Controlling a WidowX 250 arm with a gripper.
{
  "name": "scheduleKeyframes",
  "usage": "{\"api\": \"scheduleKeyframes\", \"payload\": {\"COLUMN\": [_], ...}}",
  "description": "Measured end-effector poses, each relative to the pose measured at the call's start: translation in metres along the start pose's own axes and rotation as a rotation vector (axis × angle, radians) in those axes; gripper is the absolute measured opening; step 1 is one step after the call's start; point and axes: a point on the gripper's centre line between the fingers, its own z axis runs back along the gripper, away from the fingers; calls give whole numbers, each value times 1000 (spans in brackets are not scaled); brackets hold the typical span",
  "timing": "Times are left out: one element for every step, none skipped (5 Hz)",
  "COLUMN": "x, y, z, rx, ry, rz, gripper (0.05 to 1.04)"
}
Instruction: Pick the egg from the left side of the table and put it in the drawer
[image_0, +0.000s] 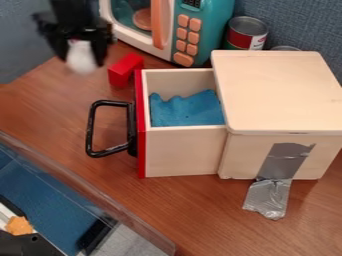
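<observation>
While my gripper (81, 54) hangs at the upper left of the camera view, my fingers are closed on the white egg (82, 62), well apart from the open drawer (180, 150). To place it well, I should carry it high past the red block (124, 70) and over the red front (141, 145), centre it above the blue lining (187, 111), lower it close, then part my fingers gently so it doesn't drop or roll. The can (244, 27) has a label (257, 42) and the toy microwave (217, 25) a display (192, 3), both too small to read.
</observation>
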Motion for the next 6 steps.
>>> {"api": "scheduleKeyframes", "payload": {"x": [11, 14, 9, 1, -19, -30], "y": [-47, -90, -111, -132, -140, -146], "z": [8, 16, 18, 19, 10, 11], "rx": [-74, -117, -142, -163, -164, -158], "ry": [-13, -5, 5, 19, 62, 60], "rz": [-135, -227, -262, -305, -344, -364], "gripper": [808, 808, 808, 808, 808, 808]}}
